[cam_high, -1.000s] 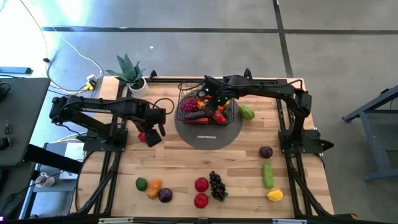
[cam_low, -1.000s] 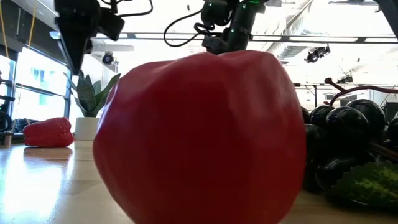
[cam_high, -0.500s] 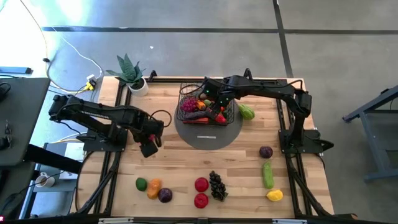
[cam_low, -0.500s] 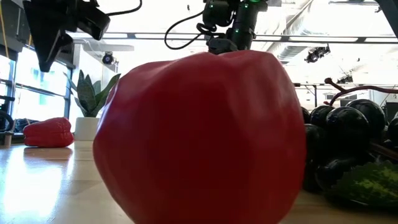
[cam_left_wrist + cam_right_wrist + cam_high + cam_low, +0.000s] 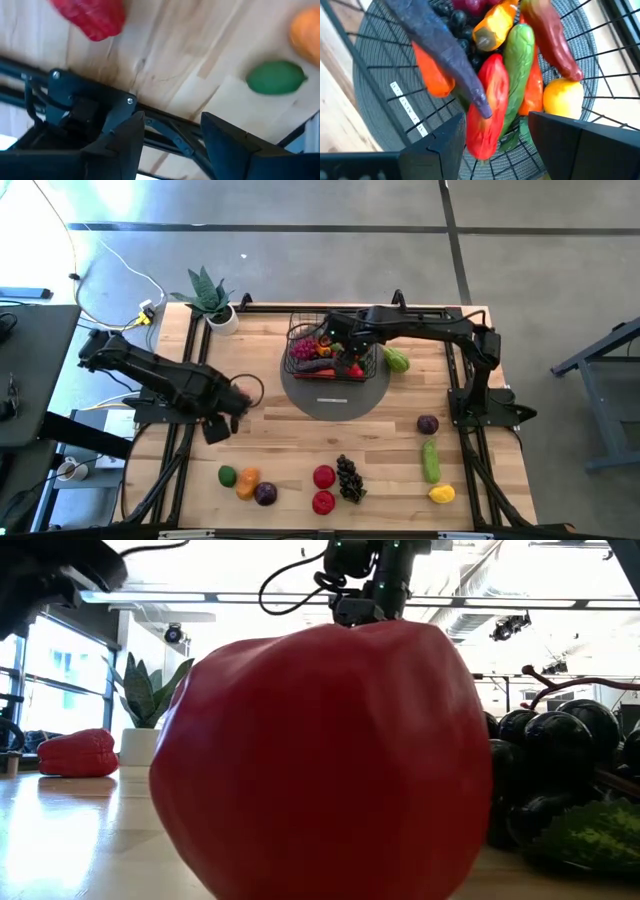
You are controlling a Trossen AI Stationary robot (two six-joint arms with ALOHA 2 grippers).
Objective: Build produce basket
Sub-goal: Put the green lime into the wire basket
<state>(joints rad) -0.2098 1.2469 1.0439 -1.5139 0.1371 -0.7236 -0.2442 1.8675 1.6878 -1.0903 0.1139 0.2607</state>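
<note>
no legible text, labels or signs

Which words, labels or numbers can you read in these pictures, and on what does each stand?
None can be read.
Grey mat: a small white label under the basket, too small to read.
The same label in the right wrist view: marks blurred, unreadable.
No text shows on the produce, the plant pot or the table.

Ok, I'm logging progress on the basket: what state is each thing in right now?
basket: on the grey disc, partly filled with produce
left tool: open, empty, over the table's left edge
right tool: open, empty, above the basket
red pepper: loose on the table
green lime: loose on the table
cucumber: lying on the table, outside the basket
</note>
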